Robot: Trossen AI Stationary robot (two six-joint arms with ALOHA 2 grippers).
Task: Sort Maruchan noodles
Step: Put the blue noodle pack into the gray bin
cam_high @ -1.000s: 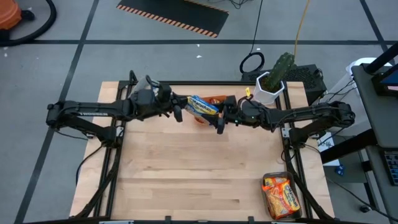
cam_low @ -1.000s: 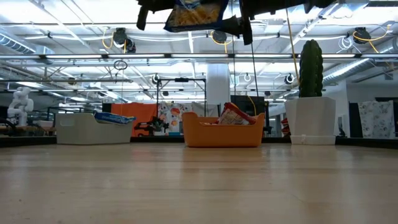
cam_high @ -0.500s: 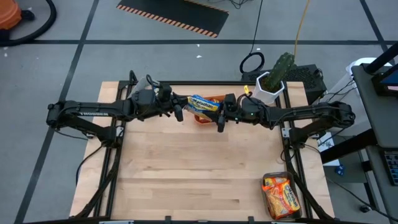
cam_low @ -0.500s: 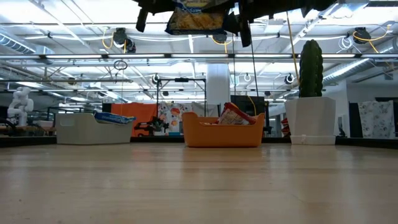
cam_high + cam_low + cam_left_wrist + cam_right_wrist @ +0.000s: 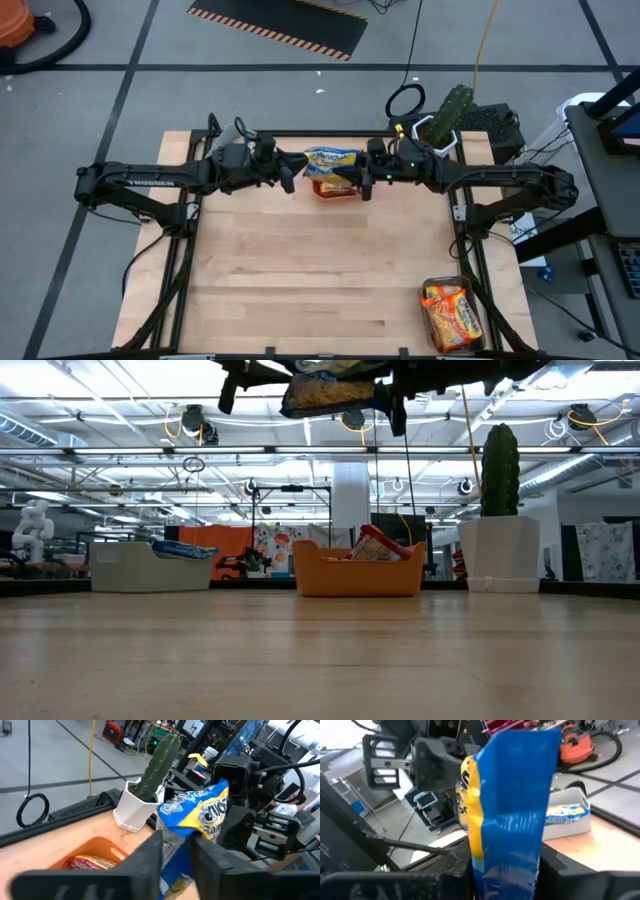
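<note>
A yellow-and-blue noodle packet [image 5: 333,160] hangs in the air over the orange bin [image 5: 335,190] at the table's far middle, stretched between my two grippers. My right gripper [image 5: 364,179] is shut on the end nearer the right arm. My left gripper [image 5: 292,172] reaches in from the left. In its wrist view its fingers [image 5: 150,857] stand a little apart on either side of the packet's other end [image 5: 176,862]. A red packet [image 5: 375,545] leans inside the orange bin [image 5: 358,572]. My left gripper has the packet's silvery-blue end [image 5: 176,862] in the gap between its fingers; whether they touch it I cannot tell. My right gripper pinches the packet's right-hand end [image 5: 506,857] between its two fingers, coming level from the table's right. The packet [image 5: 512,800] sticks out ahead of the fingers, lifted clear above the orange bin.
A white bin [image 5: 150,567] with a blue packet stands at the far left. A cactus in a white pot [image 5: 440,128] sits at the far right corner. A clear bin [image 5: 452,315] with orange packets is at the near right.
My right gripper has moved toward the table's far edge and a little right. The packet has gone with it: its right part has shifted right and toward the far edge, and it now lies flatter over the orange bin.
</note>
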